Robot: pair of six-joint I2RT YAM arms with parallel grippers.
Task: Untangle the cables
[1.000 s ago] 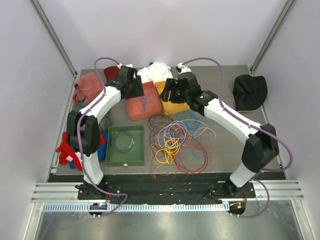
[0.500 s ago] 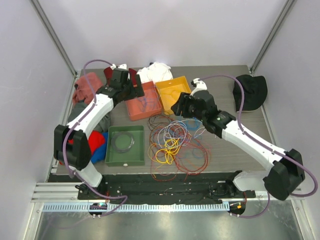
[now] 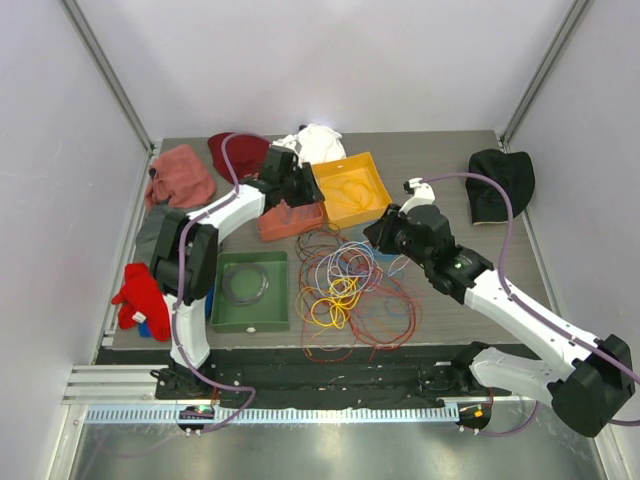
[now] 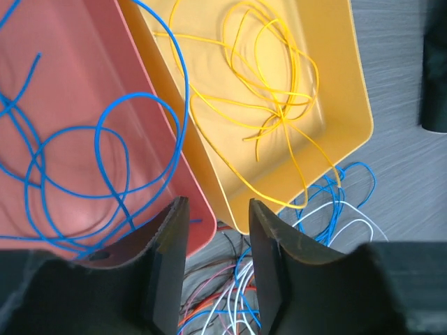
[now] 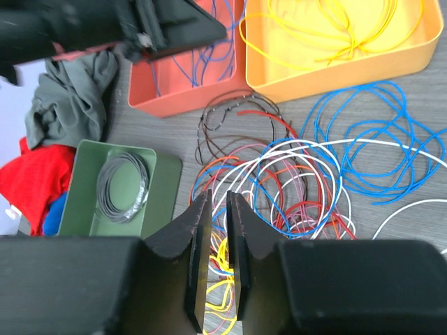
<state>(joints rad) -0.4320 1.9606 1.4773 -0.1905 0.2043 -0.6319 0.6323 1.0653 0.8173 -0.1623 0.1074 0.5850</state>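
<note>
Right tool point(image 5: 218, 199): jaws all but closed, only a slit, gripping nothing; I have it hovering over the pile
Left tool point(image 4: 216, 209): jaws parted, empty, above the seam between red tray point(image 4: 63, 84) and yellow tray point(image 4: 230, 188)
Surface point(image 3: 440, 150): most cables point(image 3: 345, 285) lie tangled mid-surface, right under the right tool
Progress: early, I judge; blue strands point(image 4: 186, 84) in the red tray, yellow strands point(image 4: 283, 115) in the yellow, grey coil point(image 5: 122, 185) in the green tray point(image 5: 160, 181); red, white, orange and more blue remain
</note>
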